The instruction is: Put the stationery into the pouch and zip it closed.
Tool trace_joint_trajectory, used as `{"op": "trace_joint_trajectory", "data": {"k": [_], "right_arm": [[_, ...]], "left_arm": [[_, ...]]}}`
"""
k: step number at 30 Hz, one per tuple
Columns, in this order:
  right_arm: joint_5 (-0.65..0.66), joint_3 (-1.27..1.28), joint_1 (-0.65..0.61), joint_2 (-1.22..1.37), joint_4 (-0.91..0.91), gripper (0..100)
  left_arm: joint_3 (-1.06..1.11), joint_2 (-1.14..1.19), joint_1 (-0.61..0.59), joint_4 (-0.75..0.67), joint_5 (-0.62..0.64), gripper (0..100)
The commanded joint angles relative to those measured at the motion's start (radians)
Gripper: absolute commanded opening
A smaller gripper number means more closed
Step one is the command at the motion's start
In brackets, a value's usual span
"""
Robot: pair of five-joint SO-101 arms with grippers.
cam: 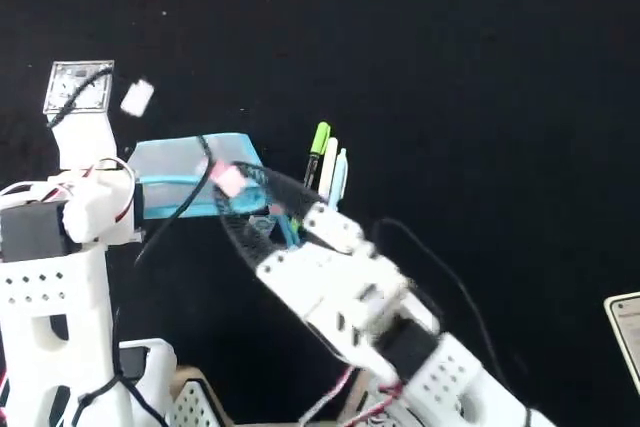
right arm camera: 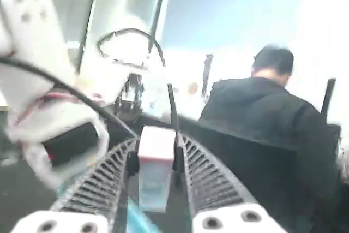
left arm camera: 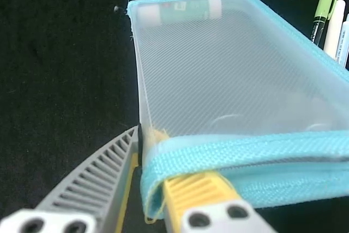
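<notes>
Pouch (left arm camera: 218, 80) corner clamped by left fingers (left arm camera: 103, 173); right fingers (right arm camera: 103, 184) hold eraser (right arm camera: 155, 162) over pouch; pens (cam: 327, 162) on table (cam: 480, 97) just beside.

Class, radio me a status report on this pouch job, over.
Left gripper shut on translucent blue-edged mesh pouch. Right gripper shut on small pink-and-white block over pouch. Green-capped and white pens lie beside it. Black cable crosses pouch.

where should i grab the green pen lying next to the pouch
The green pen lies flat on the black table, close against the white pen, with the pouch on its other side. Its cap end sticks out past its neighbour, so I'd come straight down there, closing across the barrel.
</notes>
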Motion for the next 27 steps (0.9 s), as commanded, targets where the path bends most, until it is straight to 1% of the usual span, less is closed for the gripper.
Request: {"op": "trace_joint_trajectory", "data": {"k": [1,6,9,16,18,21,24,27], "right_arm": [[-0.002,-0.012,0.012,0.193,-0.063,1.1],[-0.002,-0.035,-0.058,0.249,-0.087,1.1],[-0.002,-0.102,-0.063,0.249,-0.075,1.1],[-0.002,-0.266,-0.061,0.239,0.075,1.1],[-0.002,-0.277,-0.066,0.193,0.130,1.1],[-0.009,-0.266,-0.069,0.056,0.236,1.1],[-0.003,-0.205,-0.104,-0.074,0.333,1.1],[-0.002,-0.096,-0.123,-0.157,0.334,1.1]], "left_arm": [[-0.054,0.000,-0.015,-0.017,0.008,3],[-0.054,0.000,-0.015,-0.018,0.008,3],[-0.054,0.000,-0.015,-0.018,0.008,3],[-0.053,0.000,-0.015,-0.015,0.008,3],[-0.053,0.000,-0.015,-0.015,0.008,3],[-0.053,0.000,-0.015,-0.015,0.008,3],[-0.053,0.000,-0.015,-0.017,0.008,3],[-0.053,0.000,-0.012,-0.018,0.008,3]]}}
